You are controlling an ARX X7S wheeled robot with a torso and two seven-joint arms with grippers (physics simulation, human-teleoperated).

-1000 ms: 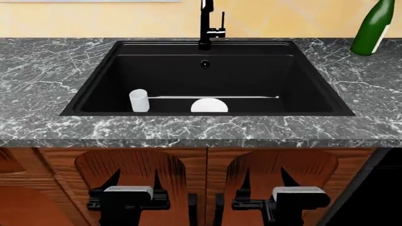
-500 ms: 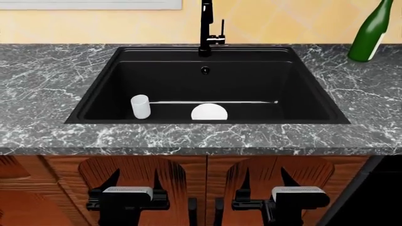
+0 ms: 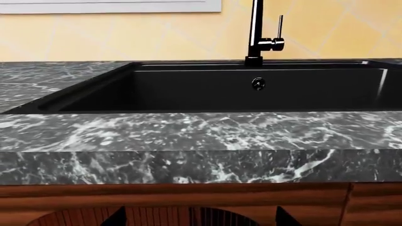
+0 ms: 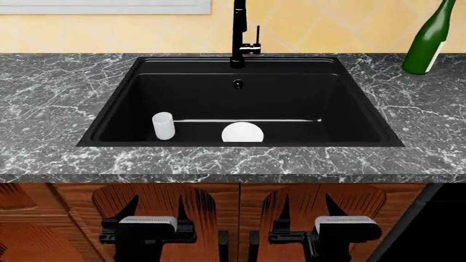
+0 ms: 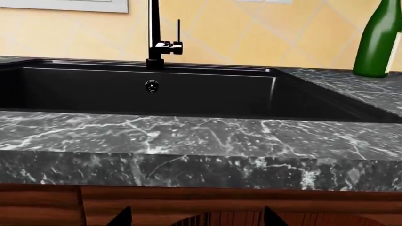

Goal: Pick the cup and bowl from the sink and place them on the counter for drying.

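The white cup stands upright at the front left of the black sink. The white bowl lies near the middle of the sink's front wall, partly cut off by the rim. Grey-black marble counter surrounds the basin. My left gripper and right gripper are open and empty, low down in front of the cabinet doors, below the counter's front edge. In both wrist views only the dark fingertips show, and the counter edge hides the cup and bowl.
A tall black faucet rises behind the sink. A green bottle stands on the counter at the back right. Brown wooden cabinet doors lie under the counter, right in front of both grippers.
The head view has shifted so the sink sits lower in the frame and more of the bowl shows. Neither gripper has moved or changed its opening.
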